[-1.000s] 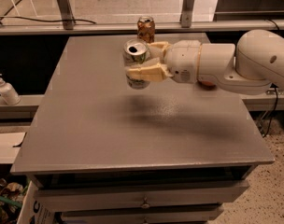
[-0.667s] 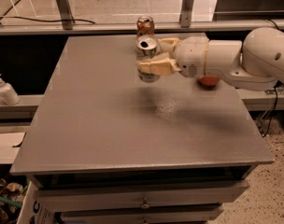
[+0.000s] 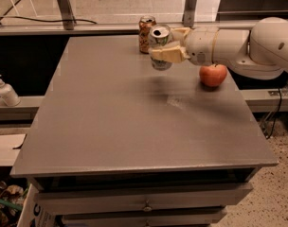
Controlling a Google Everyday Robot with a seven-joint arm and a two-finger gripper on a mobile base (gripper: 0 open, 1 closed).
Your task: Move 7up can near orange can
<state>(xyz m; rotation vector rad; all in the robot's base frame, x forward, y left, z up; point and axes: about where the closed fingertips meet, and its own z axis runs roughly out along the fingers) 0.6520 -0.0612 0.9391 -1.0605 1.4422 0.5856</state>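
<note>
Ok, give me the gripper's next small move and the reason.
Probably carry the 7up can further back and a little right, still held up. The gripper is shut on it and seems to hold it just above the surface. It is still in front of the orange can at the far edge, so more level travel looks needed.

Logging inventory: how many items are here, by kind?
Cans: 2, the 7up can held in the gripper above the far side of the table, and the orange can
Apple: 1
Pump bottle: 1
Total: 4
</note>
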